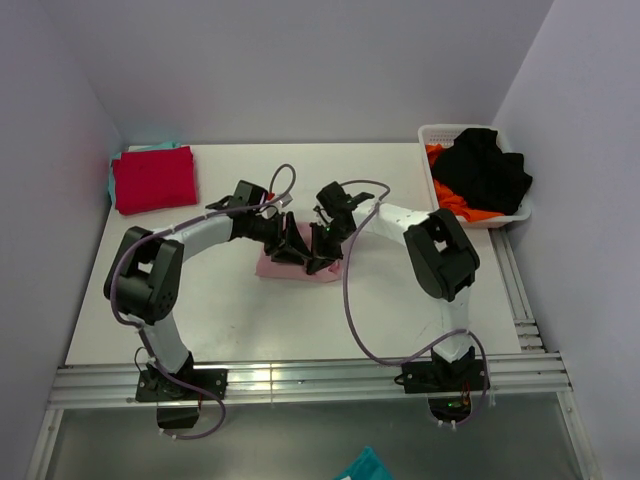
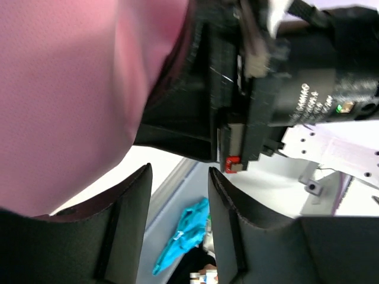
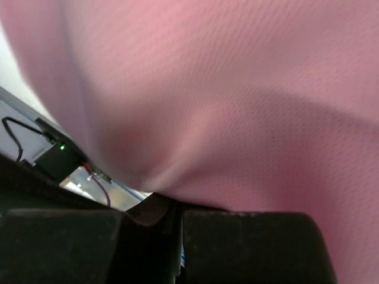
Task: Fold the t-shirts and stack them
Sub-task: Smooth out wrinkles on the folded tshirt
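The light pink t-shirt (image 1: 298, 264) lies folded small at the table's middle, with only my right gripper down on it and the left held above. My left gripper (image 1: 289, 240) is open. In the left wrist view (image 2: 179, 171) the pink cloth (image 2: 65, 94) lies against its left finger, and the gap between the fingers is empty. My right gripper (image 1: 326, 243) is shut on a fold of the pink t-shirt (image 3: 237, 100), which fills the right wrist view above its fingertips (image 3: 174, 207). The red t-shirt (image 1: 153, 178) lies folded at the far left. It sits on a teal one, of which only an edge (image 1: 112, 183) shows.
A white basket (image 1: 432, 137) at the far right holds black and orange clothes. A scrap of teal cloth (image 1: 365, 467) lies on the floor beyond the table's near rail and shows between my left fingers (image 2: 183, 234). Cables loop round both arms.
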`<state>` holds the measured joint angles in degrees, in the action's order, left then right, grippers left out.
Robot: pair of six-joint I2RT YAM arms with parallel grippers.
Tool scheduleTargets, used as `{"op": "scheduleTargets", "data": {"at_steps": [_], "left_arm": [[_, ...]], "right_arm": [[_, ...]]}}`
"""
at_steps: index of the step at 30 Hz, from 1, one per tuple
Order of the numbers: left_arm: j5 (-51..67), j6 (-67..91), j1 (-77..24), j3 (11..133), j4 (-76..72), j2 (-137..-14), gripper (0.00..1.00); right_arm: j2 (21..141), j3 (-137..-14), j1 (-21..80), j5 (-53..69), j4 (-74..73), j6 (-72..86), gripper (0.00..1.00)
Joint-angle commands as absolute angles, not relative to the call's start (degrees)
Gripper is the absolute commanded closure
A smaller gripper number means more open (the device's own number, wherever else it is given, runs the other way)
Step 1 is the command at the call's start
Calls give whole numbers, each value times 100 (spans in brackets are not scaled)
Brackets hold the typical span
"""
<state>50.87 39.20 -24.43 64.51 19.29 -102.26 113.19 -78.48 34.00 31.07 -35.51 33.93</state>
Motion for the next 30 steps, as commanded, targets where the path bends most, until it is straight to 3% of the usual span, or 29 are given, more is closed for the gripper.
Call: {"op": "scheduleTargets", "data": {"at_steps": [1,13,23,30], "left_arm": [[4922,3613,-2479,6346,1705,-10327,52],[4421,3498,-2461,5968,1565,-10705,62],[4421,3402,-2119,5459,1248,-11082,66],[4430,3033,-1776,5528,1476,-11285,68]], "right_arm": [[11531,-8121,3428,3059,-3375,3138,100],[11479,-7630,3094,3094,-3744,2496,100],[11065,-6917,2067,3252,-3630,2435,100],[11206,-7128,1837,3173,-3770,2364,100]]}}
